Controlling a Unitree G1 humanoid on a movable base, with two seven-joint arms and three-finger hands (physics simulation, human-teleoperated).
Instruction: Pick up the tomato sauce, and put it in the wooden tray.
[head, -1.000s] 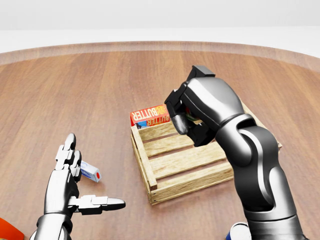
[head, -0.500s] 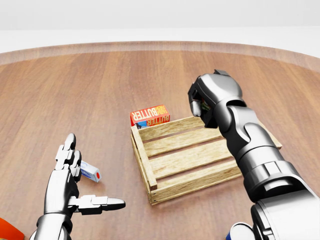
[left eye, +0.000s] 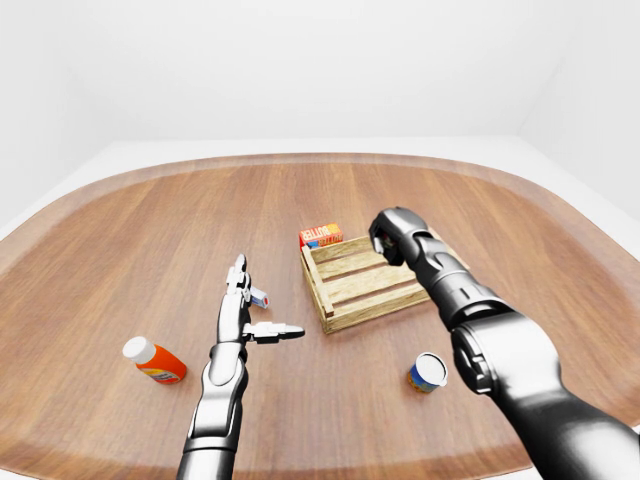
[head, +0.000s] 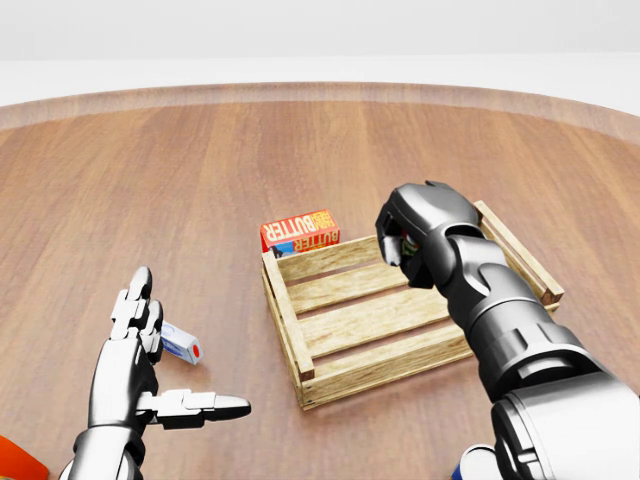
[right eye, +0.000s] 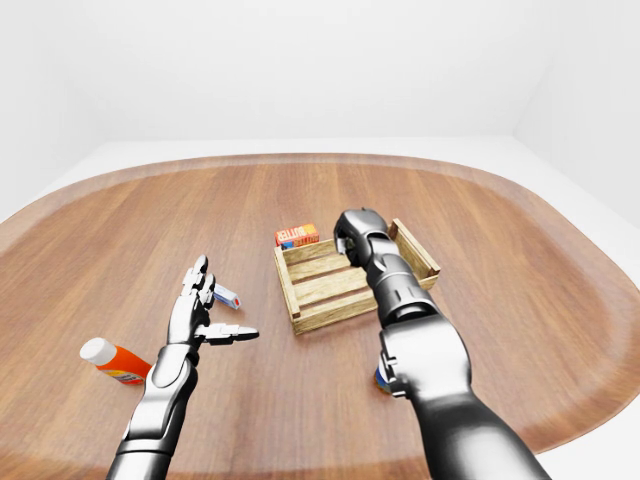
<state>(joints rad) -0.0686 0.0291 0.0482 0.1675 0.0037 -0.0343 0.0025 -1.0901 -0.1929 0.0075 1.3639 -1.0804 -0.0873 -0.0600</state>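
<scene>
Hovering over the top right part of the wooden tray (head: 340, 325) in the head view, the right hand (head: 420, 235) is curled tight around a small dark item, barely visible, probably the tomato sauce. The left hand (head: 135, 360) rests with fingers spread beside a small tube (head: 182, 343). A butter box (head: 298, 231) touches the tray's top edge.

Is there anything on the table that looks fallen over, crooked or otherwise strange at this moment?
An orange bottle with a white cap stands upright near the left-eye view's lower left, and a small white tube lies flat by the left hand. The wooden tray sits at a slight angle, beside the butter box. Nothing looks spilled or broken.
</scene>
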